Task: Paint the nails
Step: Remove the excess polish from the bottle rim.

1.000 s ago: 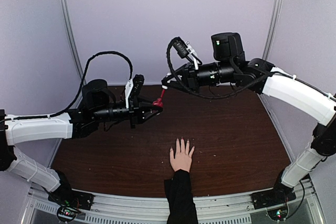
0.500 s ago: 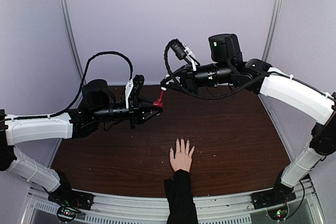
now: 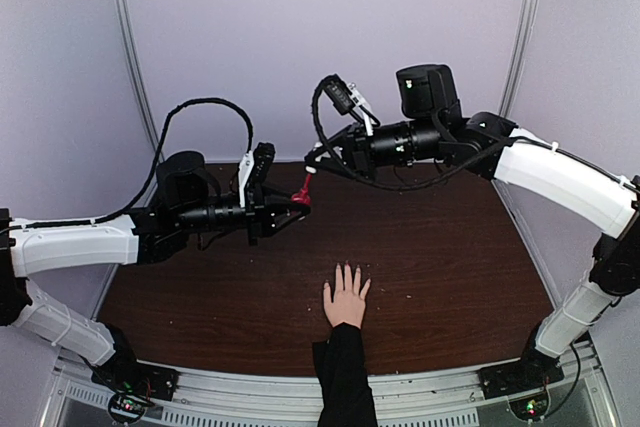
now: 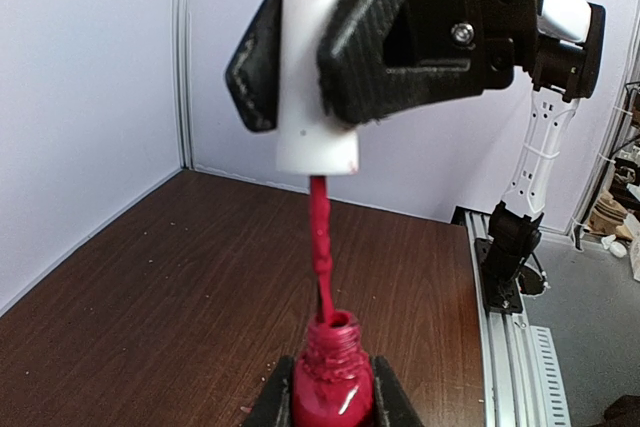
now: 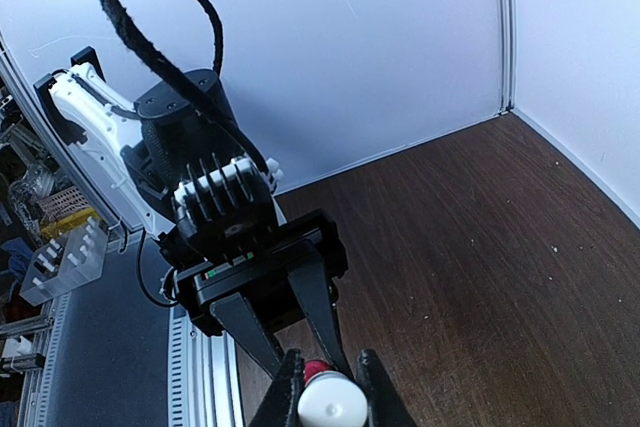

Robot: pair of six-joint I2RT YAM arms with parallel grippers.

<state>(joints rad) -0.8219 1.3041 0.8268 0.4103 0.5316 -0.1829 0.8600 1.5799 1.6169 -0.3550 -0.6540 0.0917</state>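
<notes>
A pale hand (image 3: 347,302) in a black sleeve lies flat on the table near the front edge. Its nails (image 3: 346,269) are too small to tell their colour. Well behind it, above the table, my left gripper (image 3: 297,201) (image 4: 332,399) is shut on an open red polish bottle (image 4: 332,387) (image 3: 300,197). My right gripper (image 3: 313,160) (image 5: 331,392) is shut on the white cap (image 4: 315,67) (image 5: 332,408) directly above the bottle. The cap's red brush (image 4: 322,247) hangs down with its tip in the bottle's neck.
The dark wood table (image 3: 450,247) is walled by pale panels at the back and sides. An aluminium rail (image 3: 420,387) runs along the near edge, where both arm bases stand. The black sleeve (image 3: 343,382) crosses that rail at the centre.
The right arm has shifted slightly to the left with the cap and brush over the bottle. The left arm and the hand have not moved.
</notes>
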